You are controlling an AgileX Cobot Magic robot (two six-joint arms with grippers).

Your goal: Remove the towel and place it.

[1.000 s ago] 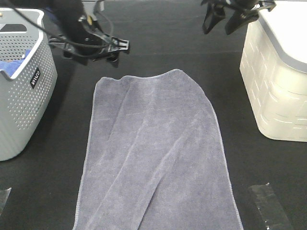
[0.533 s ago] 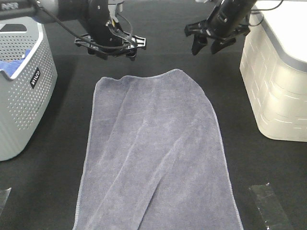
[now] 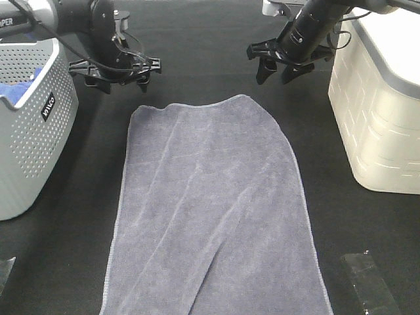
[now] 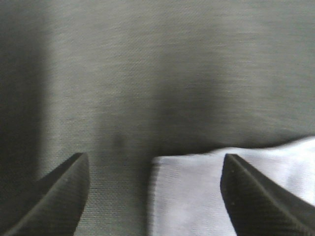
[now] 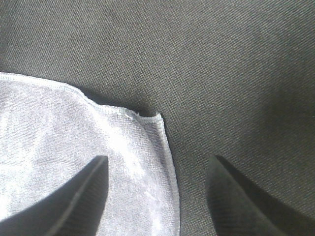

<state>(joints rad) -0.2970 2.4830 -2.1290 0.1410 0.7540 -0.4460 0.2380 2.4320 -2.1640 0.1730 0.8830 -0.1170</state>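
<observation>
Hovering the left gripper [image 3: 123,83] just past the towel's [image 3: 210,210] far left corner, claw spread wide; hovering the right gripper [image 3: 275,75] just past the towel's far right corner, claw likewise apart. Leaving the towel lying flat on the black table [image 3: 203,59], perforated basket [image 3: 26,151] left of it, white bin [image 3: 374,131] right of it.

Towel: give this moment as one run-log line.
towel: spread out, ungrasped | left end effector: open above one far corner | right end effector: open above the other
</observation>
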